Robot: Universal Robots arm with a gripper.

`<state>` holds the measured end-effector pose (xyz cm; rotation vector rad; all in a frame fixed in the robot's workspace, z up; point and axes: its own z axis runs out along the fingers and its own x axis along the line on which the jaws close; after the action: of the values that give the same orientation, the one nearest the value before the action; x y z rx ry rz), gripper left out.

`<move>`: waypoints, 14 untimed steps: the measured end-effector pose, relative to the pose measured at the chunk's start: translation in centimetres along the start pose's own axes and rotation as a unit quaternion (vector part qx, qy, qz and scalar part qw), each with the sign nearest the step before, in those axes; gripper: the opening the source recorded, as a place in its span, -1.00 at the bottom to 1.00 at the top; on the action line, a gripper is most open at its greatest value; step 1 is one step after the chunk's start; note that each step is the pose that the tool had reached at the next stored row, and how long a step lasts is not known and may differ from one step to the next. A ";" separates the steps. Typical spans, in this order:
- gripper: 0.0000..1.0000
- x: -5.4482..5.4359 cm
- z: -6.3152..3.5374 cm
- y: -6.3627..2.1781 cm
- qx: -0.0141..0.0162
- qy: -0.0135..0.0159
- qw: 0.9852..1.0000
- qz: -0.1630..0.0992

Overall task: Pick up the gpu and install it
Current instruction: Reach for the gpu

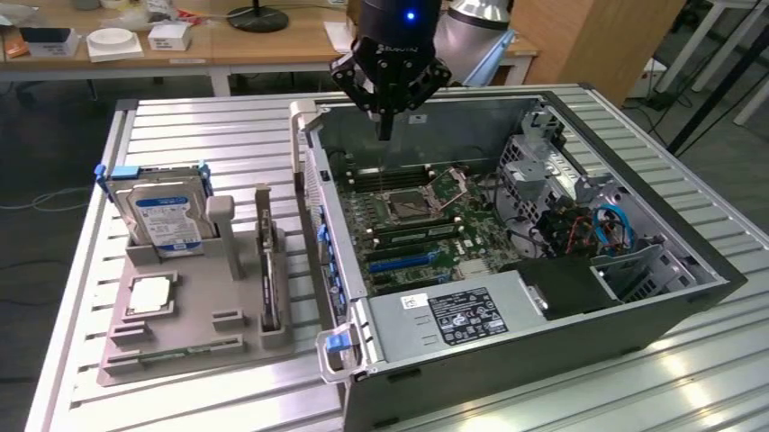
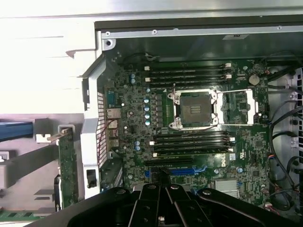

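Observation:
The gpu [image 1: 266, 270] is a slim dark card standing on its long edge in a slot of the grey holder [image 1: 234, 346], on the exterior view's left of the open computer case [image 1: 529, 351]. In the wrist view the gpu [image 2: 67, 165] shows edge-on outside the case wall. My gripper [image 1: 384, 128] hangs above the middle of the motherboard [image 1: 409, 225], well away from the card. Its fingers [image 2: 159, 182] are pressed together, shut, with nothing between them. A blue expansion slot [image 2: 173, 170] lies on the board under the gripper [image 2: 160, 176].
The holder also carries a silver hard drive [image 1: 166, 220], a processor chip [image 1: 150, 295] and a green memory stick [image 1: 168, 354]. Inside the case are an open processor socket [image 2: 194, 109], a power supply [image 1: 463, 315] and cables [image 1: 601, 225]. Desks stand behind.

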<state>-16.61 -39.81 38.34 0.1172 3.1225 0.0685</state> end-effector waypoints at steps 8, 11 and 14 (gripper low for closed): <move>-0.79 1.3 0.34 -0.12 0.000 0.002 1.000 0.000; -0.79 1.8 0.48 -0.16 0.000 0.002 1.000 0.000; -0.79 2.3 0.61 -0.20 0.000 0.003 1.000 0.000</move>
<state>-18.92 -39.81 37.69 0.1176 3.1289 0.0684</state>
